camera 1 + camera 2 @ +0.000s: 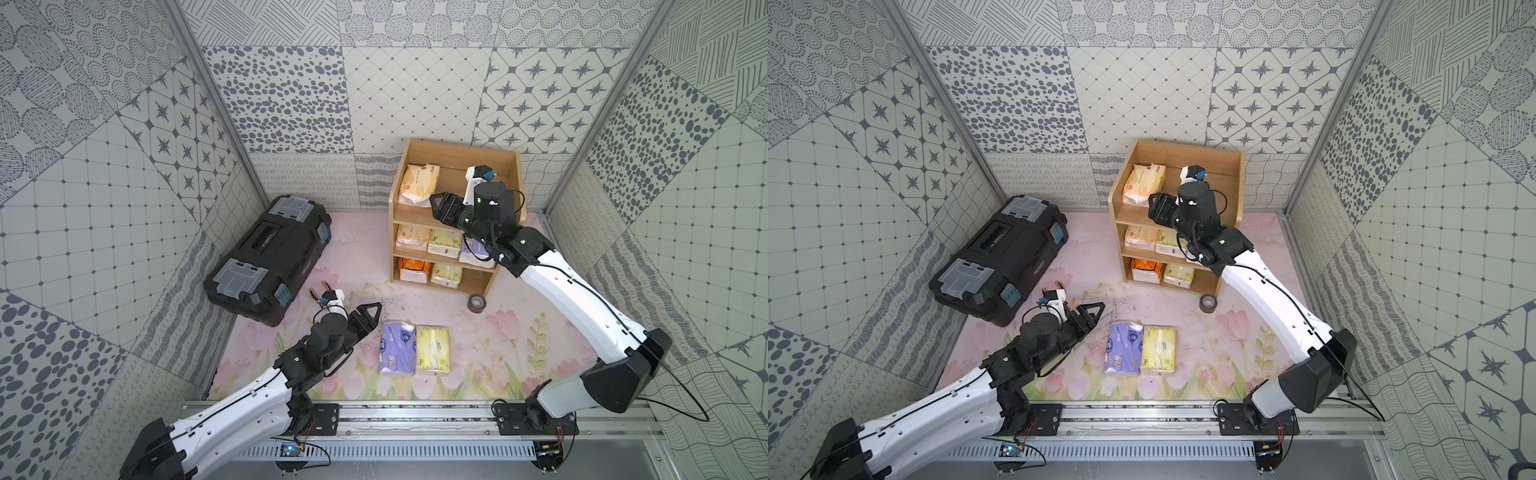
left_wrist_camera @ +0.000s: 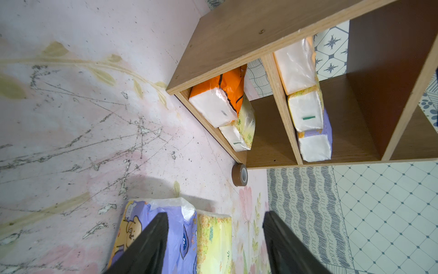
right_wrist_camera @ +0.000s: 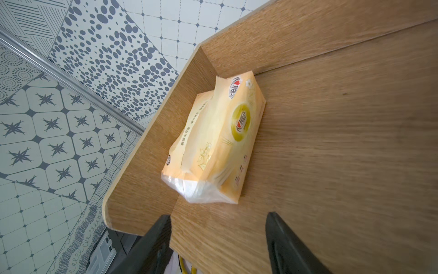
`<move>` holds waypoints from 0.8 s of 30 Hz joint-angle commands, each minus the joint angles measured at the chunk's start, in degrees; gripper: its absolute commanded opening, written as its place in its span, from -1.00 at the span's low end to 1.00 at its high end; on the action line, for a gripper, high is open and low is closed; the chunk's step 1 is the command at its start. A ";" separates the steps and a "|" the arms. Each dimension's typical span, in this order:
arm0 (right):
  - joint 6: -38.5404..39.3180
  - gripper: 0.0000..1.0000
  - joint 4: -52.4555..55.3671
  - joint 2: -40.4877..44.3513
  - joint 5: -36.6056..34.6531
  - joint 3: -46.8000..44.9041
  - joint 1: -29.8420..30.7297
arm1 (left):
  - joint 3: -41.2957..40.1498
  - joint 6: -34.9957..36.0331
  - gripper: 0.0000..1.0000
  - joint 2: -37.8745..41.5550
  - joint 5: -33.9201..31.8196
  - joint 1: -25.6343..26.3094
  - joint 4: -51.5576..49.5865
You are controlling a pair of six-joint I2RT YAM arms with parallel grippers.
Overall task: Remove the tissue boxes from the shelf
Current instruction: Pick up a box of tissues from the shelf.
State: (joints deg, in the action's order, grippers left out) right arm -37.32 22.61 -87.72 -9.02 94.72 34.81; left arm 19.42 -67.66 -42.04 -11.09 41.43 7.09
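Observation:
The light-wood shelf (image 1: 461,148) (image 1: 1187,147) stands at the back. A pale orange-cream tissue pack (image 1: 417,185) (image 3: 213,142) lies alone on its top tier. Cream (image 1: 411,237), yellow-green (image 1: 444,242) and lavender (image 1: 473,253) packs fill the middle tier. The bottom tier holds an orange pack (image 1: 413,268) (image 2: 218,99) and a yellow-green one (image 1: 446,275). On the floor lie a lavender pack (image 1: 398,348) (image 2: 166,227) and a yellow-green pack (image 1: 433,350). My right gripper (image 1: 433,206) (image 3: 218,215) is open and empty at the top tier's front edge, short of the cream pack. My left gripper (image 1: 377,316) (image 2: 215,213) hangs open and empty beside the floor packs.
A black toolbox (image 1: 270,259) with grey latches sits at the left by the wall. A brown tape roll (image 1: 476,303) (image 2: 239,175) lies flat by the shelf's front right corner. Patterned walls close in three sides; the arms' rail (image 1: 415,415) runs along the front.

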 commanded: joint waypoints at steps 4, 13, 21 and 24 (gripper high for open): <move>1.14 0.29 -2.86 -5.86 -3.42 6.80 -0.34 | 0.60 1.82 0.36 0.64 -0.20 -0.22 2.50; 2.17 -0.05 -1.45 -11.31 -5.84 11.12 -0.51 | 1.13 0.24 0.35 5.04 0.55 -0.22 -0.94; 1.52 -0.68 -3.38 -9.51 -3.04 9.26 -0.35 | 2.86 -1.91 0.35 9.34 0.66 -0.21 -3.45; 1.20 -0.82 -3.54 -6.99 -2.05 7.50 -0.37 | 4.23 -3.11 0.36 10.83 1.07 -0.21 -3.28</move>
State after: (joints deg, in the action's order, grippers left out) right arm -35.70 22.06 -98.26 -12.67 103.53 34.46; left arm 21.63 -68.82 -33.17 -10.79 41.41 4.10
